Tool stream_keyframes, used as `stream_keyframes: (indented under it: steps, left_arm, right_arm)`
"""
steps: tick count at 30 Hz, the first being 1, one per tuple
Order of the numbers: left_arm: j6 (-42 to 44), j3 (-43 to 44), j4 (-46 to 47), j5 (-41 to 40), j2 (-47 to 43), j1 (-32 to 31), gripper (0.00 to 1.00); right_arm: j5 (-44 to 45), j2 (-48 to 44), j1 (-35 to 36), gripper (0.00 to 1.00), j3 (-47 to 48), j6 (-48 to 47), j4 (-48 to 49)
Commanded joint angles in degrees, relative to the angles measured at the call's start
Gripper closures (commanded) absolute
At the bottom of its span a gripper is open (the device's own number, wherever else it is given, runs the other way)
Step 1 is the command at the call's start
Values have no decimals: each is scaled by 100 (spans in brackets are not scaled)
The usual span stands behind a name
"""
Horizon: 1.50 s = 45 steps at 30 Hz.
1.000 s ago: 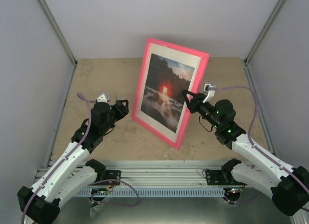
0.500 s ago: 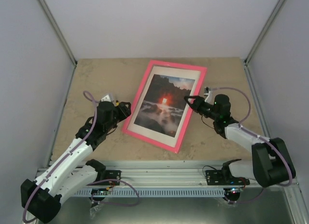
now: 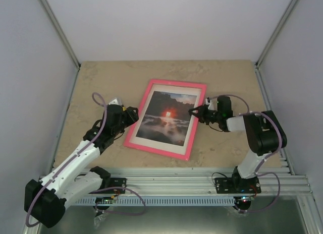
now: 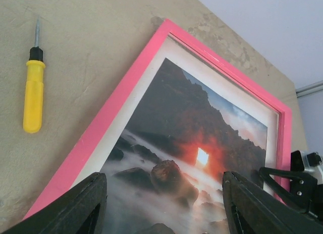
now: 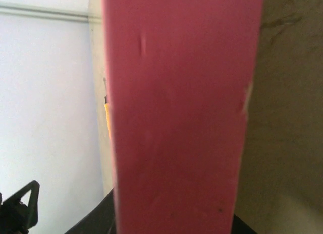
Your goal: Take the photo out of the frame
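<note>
The pink frame [image 3: 132, 134] lies almost flat on the table, face up, with the photo [image 3: 166, 116] of dark rocks and a red sun still inside its white mat. My right gripper [image 3: 194, 113] is shut on the frame's right rail, and that pink rail [image 5: 176, 118] fills the right wrist view between the jaws [image 5: 171, 226]. My left gripper [image 3: 130, 114] stands open at the frame's left edge. In the left wrist view it [image 4: 164, 209] hovers over the photo [image 4: 186, 128] with nothing between its fingers [image 4: 75, 206], and the frame [image 4: 118, 100] runs past on the left.
A yellow-handled screwdriver [image 4: 33, 95] lies on the tan table left of the frame, close to my left gripper. Grey walls enclose the table on three sides. A metal rail [image 3: 171, 178] runs along the near edge.
The frame has come down from standing tilted to nearly flat. My right gripper went down with it on its right rail. My left gripper moved slightly toward the frame's left edge.
</note>
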Motion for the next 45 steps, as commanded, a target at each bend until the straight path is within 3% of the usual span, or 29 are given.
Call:
stream_keyframes:
  steps: [1,14,24,27,36,45]
  left_arm:
    - [120,-75,200,-49,177,-16,36]
    - [166,-85,206,-188,409,-16,38]
    - [154,-219,50,-620,266,-16,38]
    - [149,-260,84,-633,351,-16,38]
    - [155,-338,116,-788,512,-16,38]
    - [203,-369,47,-1115,636,-7,39]
  right_arm:
    - [-154,592,56,100,420,-1873,-628]
    - [-208,1416,337,99,1687,-3339,-2345]
    - [361,1616,648,95,2313,-3272,-2803]
    - [491,1609,662,82,2307,-3097,-2803]
    - [588,1563,578,59,2175,-2995,-2761]
    - [1055,1220,399,44,1968,-3213,-3099]
